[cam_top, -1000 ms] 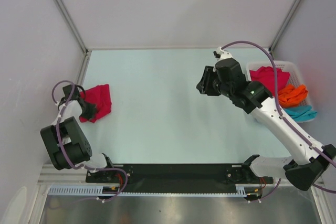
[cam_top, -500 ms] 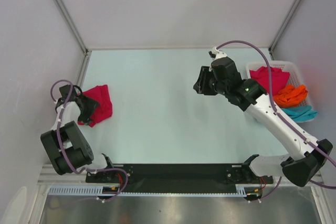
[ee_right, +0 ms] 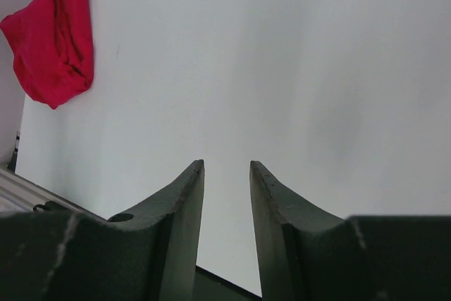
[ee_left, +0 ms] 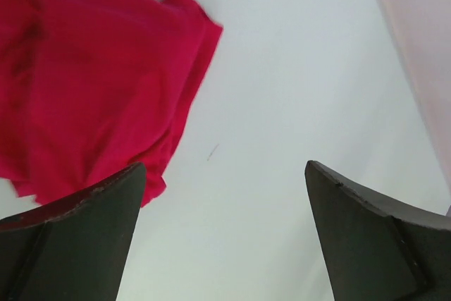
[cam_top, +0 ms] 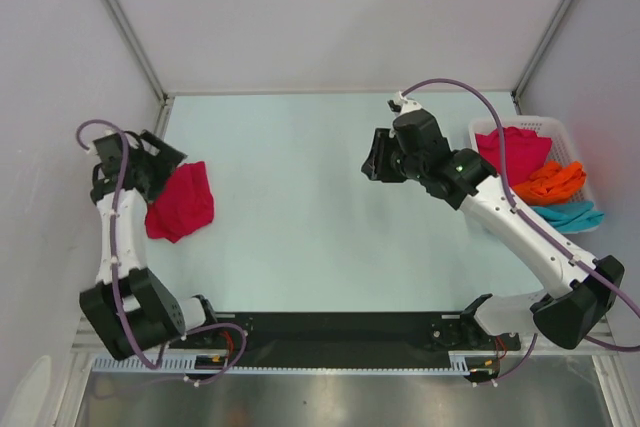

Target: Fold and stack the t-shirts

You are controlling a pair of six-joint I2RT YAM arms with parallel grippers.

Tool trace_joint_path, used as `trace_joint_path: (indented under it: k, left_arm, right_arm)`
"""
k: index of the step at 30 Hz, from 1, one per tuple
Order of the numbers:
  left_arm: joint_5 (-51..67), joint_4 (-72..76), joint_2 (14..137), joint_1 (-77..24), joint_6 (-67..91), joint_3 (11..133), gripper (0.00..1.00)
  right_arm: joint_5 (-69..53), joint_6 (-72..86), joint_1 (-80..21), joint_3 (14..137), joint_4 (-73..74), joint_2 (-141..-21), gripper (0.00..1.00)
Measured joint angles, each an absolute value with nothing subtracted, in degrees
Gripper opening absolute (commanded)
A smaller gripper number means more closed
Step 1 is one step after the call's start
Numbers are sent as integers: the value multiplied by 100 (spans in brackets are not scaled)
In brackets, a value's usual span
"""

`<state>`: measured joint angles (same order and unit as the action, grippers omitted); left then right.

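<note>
On the table (cam_top: 300,217), my left tool (ee_left: 224,174) gaped empty by the crimson t-shirt (ee_left: 91,82), right tool (ee_right: 227,167) barely parted, empty; I judged lifting straight clear best.

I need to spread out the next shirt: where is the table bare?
Bare: the table's middle, between the red t-shirt at the left edge and the right gripper; also the far strip by the back wall. Crowded: the right edge, where the basket holds more t-shirts.

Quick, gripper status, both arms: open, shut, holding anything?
Left gripper: jaws wide open, empty; red t-shirt lies free beside them.
Right gripper: jaws narrowly open, holding nothing.
</note>
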<state>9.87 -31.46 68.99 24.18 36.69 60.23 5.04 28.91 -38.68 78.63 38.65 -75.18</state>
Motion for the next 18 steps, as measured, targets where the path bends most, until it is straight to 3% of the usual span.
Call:
trace_joint_path:
  k: [8,18]
  left_arm:
    - [1702,-2462,8549,1251,3704,5234,100]
    - [1566,-2121,9268,1160,3802,5100,99]
  right_arm:
    - [558,2888,-3894,7863,3900,-7522,37]
    - [666,2888,-3889,7863,3964,-7533,37]
